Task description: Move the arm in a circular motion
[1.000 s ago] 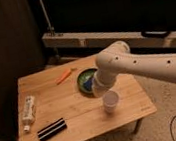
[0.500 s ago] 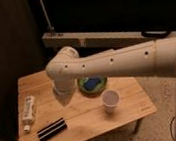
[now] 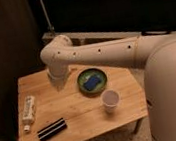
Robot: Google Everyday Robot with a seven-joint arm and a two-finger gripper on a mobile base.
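Note:
The arm (image 3: pixel 104 54) is thick and cream-white with small dark holes. It reaches from the lower right across the wooden table (image 3: pixel 78 109) to a bent elbow (image 3: pixel 57 51) over the table's back left part. A short segment (image 3: pixel 57 77) hangs down from the elbow well above the tabletop. My gripper shows; it is the tapered tip at the bottom of that short segment.
On the table stand a green bowl (image 3: pixel 91 81) holding a blue thing, a white cup (image 3: pixel 110 100), a white tube (image 3: pixel 28 109) at the left and a black flat bar (image 3: pixel 52 129) at the front left. A dark cabinet (image 3: pixel 6 58) stands at the left, with shelving behind.
The elbow has swung from the table's right side, above the cup, to the left and then farther back. The bowl is uncovered again. The table objects have not moved.

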